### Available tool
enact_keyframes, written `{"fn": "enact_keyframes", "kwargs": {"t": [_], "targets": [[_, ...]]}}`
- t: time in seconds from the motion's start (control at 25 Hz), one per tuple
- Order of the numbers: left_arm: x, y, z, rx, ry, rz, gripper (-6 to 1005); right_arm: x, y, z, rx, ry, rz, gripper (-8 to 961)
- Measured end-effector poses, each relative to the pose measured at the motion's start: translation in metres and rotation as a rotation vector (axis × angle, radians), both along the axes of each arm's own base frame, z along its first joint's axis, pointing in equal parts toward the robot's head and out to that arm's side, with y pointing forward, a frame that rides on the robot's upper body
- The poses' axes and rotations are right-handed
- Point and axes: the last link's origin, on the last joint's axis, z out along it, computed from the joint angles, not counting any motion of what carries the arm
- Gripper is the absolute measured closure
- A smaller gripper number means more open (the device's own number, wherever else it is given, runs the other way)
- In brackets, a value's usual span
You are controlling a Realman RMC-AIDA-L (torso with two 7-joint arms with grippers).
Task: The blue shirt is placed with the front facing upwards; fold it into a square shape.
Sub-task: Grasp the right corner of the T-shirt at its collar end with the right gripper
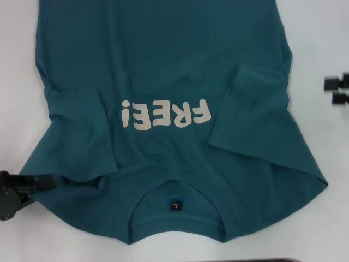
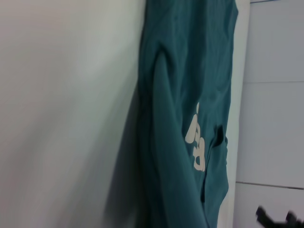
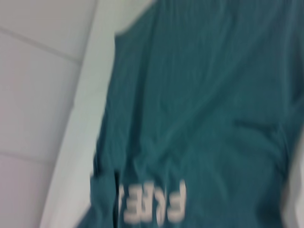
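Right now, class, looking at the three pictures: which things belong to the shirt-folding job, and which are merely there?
Belongs to the job:
- shirt, front up, both sleeves folded in over the chest
- left gripper, at the shirt's near left edge
- right gripper, off the cloth at the right

Merely there:
- table
- dark strip at the near edge; cannot tell what it is

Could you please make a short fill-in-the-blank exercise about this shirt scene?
1. The cream lettering on the blue shirt spells ____.
2. Both sleeves are folded ____ onto the chest.
3. The left hand is at the shirt's ____ edge.
4. The small dark neck label sits inside the ____.

Missing words: FREE!; inward; left; collar
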Motion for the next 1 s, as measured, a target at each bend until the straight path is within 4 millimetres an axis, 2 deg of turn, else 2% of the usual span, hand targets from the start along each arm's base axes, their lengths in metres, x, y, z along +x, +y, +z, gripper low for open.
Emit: {"fn": "enact_keyframes", "kwargs": {"t": [0.12, 0.32, 0.64, 1.0], "targets": [[0.002, 0.006, 0.000, 0.006, 0.007, -0.017, 982, 0.002, -0.016, 0.009, -0.114, -0.024, 0.006, 124], [0.009, 0.017, -0.002, 0.003, 0.011, -0.053, 983, 0.000, -0.030, 0.018, -0.186, -0.015, -0.016, 124], [0.016, 0.028, -0.002, 0.000, 0.013, -0.087, 983, 0.015, -0.041, 0.003, -0.273, -0.104, -0.070, 125], [0.018, 0.033, 0.000, -0.001, 0.018, -0.094, 982, 0.023, -0.051, -0.011, -0.311, -0.147, -0.049, 126]]}}
